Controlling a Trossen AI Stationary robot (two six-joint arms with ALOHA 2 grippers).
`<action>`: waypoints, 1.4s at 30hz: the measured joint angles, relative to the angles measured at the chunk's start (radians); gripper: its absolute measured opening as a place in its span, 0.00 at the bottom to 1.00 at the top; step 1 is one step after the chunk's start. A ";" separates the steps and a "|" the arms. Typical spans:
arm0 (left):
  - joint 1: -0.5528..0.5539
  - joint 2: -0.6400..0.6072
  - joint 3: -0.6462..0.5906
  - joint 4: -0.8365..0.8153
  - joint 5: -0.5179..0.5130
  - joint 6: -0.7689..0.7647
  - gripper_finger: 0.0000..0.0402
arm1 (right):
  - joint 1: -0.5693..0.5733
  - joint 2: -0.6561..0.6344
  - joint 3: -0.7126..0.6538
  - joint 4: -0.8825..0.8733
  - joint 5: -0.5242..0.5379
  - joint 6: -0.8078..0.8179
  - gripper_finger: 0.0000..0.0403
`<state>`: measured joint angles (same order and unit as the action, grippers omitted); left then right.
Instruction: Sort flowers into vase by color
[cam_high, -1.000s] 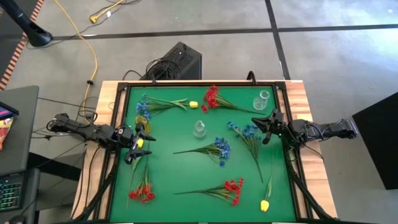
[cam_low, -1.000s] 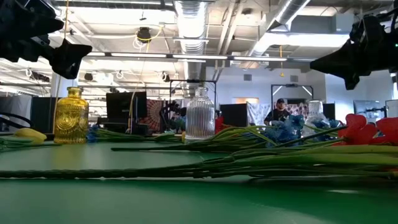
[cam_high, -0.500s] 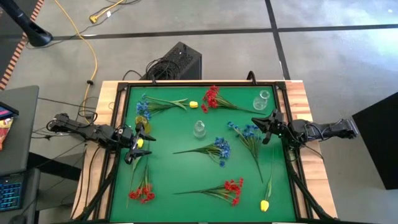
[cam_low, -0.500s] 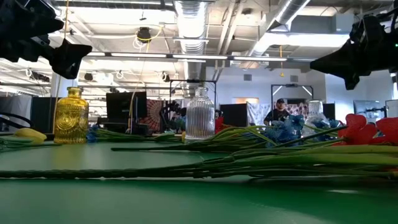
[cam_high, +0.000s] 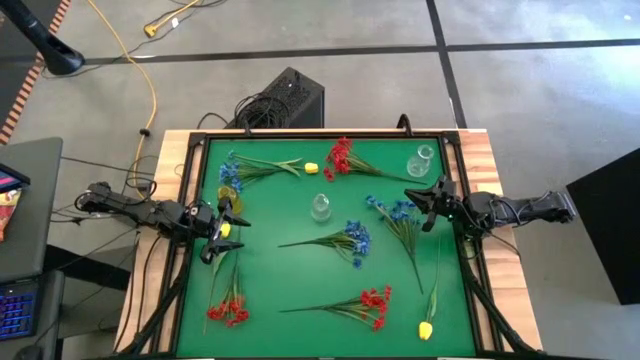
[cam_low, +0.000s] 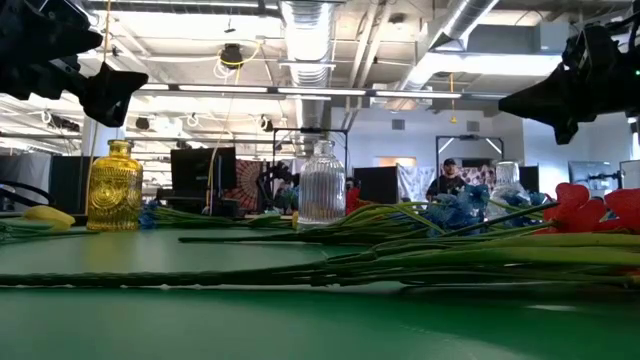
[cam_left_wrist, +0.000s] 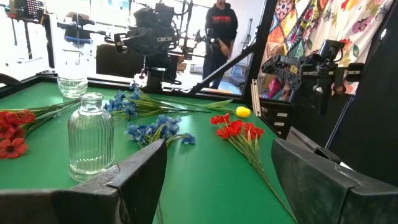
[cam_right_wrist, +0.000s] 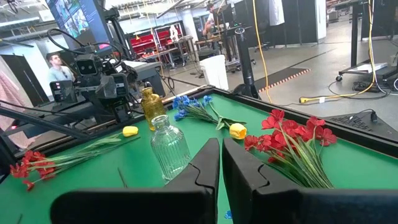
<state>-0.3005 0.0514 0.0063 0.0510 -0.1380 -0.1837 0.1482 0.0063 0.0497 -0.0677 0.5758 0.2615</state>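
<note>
Flower sprigs lie flat on the green mat (cam_high: 290, 270): red ones (cam_high: 345, 158) (cam_high: 365, 303) (cam_high: 228, 302), blue ones (cam_high: 245, 168) (cam_high: 345, 240) (cam_high: 400, 215), and yellow buds (cam_high: 311, 168) (cam_high: 426, 328). A yellow vase (cam_high: 228, 195) stands at the left, a clear vase (cam_high: 320, 207) in the middle, and another clear vase (cam_high: 420, 160) at the far right. My left gripper (cam_high: 222, 232) hovers open, level, over the mat's left edge. My right gripper (cam_high: 425, 205) hovers shut, level, over the right edge. Neither touches anything.
A black frame (cam_high: 320, 133) rims the mat on the wooden table. Bare mat lies between the sprigs near the front middle. A black box with cables (cam_high: 285, 100) sits on the floor beyond the far edge. People (cam_low: 447, 178) stand in the room behind.
</note>
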 joint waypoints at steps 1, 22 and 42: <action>0.000 0.000 0.000 0.000 0.000 0.000 0.69 | 0.000 0.000 0.000 0.000 0.000 0.000 0.12; 0.000 0.000 0.000 0.000 -0.001 0.003 0.69 | 0.000 0.000 0.000 0.000 0.000 0.000 0.12; 0.000 0.000 0.000 0.019 -0.060 0.000 0.69 | 0.000 0.000 0.000 0.001 0.000 0.000 0.12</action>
<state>-0.3008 0.0517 0.0063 0.0695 -0.1978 -0.1836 0.1479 0.0059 0.0494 -0.0671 0.5758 0.2618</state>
